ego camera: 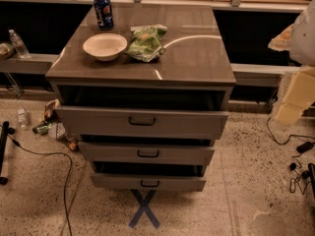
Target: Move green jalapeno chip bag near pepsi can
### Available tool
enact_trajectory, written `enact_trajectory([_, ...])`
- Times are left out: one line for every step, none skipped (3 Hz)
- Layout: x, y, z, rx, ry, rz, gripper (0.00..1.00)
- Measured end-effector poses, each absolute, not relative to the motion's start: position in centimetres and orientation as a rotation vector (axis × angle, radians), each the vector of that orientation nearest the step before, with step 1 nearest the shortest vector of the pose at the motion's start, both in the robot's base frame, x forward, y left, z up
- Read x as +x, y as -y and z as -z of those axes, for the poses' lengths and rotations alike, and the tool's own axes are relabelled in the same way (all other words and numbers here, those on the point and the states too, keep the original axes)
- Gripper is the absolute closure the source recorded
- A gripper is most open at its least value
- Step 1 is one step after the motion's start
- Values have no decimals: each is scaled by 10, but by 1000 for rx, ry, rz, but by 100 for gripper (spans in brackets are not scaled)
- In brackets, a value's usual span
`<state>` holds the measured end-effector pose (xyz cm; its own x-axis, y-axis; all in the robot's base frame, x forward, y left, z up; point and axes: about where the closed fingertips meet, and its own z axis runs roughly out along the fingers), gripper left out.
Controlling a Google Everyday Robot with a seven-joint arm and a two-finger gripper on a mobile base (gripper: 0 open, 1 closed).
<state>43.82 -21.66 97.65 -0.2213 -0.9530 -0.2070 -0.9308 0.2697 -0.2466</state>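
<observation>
The green jalapeno chip bag (146, 43) lies crumpled on the brown cabinet top (197, 58), just right of a round white bowl. The pepsi can (103, 12) stands upright at the back left of the top, behind the bowl and about a bowl's width from the bag. My arm (295, 97) shows at the right edge of the view. The gripper (283, 37) is up there too, off to the right of the cabinet, far from the bag and holding nothing that I can see.
The white bowl (105, 46) sits in front of the can and left of the bag. All three drawers (142, 122) are pulled open toward me. A clear plastic bottle (18, 43) stands on a ledge at left. Litter (51, 124) and cables (64, 181) lie on the floor.
</observation>
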Motion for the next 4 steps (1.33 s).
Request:
enact_trajectory([438,216,-977,-1723,-2230,101,0])
enact_trajectory([479,189,-975,-1612,-2137,12,0])
enact_trajectory([536,157,-968,-1465,-2024,-112,0])
enact_trajectory([595,115,-963,-1328,-1927,-206,0])
